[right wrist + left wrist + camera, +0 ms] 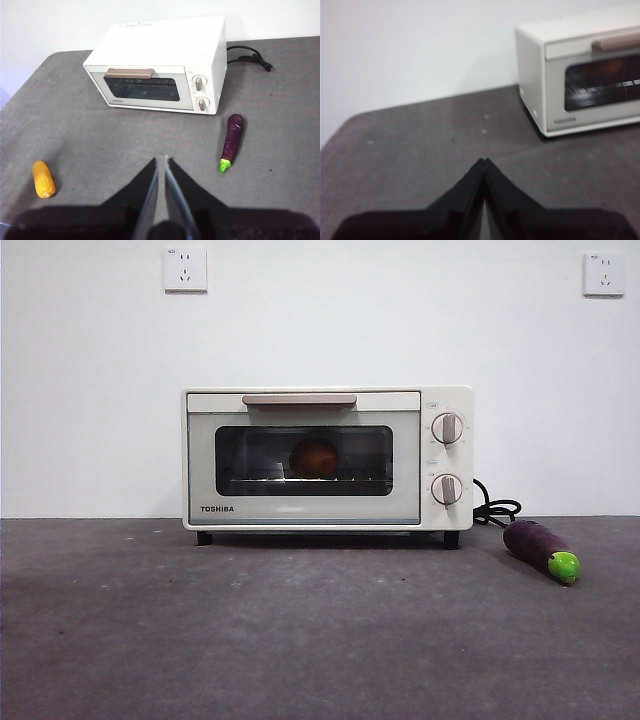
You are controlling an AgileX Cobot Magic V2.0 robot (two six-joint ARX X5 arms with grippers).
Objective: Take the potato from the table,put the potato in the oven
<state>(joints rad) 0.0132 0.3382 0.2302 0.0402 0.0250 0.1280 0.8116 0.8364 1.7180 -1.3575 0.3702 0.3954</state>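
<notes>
We see the potato (314, 458) already on the wire rack inside the oven (300, 510), behind its shut glass door, so no reach toward it seems left. Our left hand (484, 167) and right hand (161, 165) are both closed on nothing, held back over the counter (250, 630) well apart from the oven. The oven lies ahead of each; the left looks clearly nearer.

Rough, matt grey counter (150, 640), smooth cream oven (327, 460) casing with a glossy dark glass door, matt orange-brown potato (314, 458) behind it, shiny purple eggplant (540, 550)
</notes>
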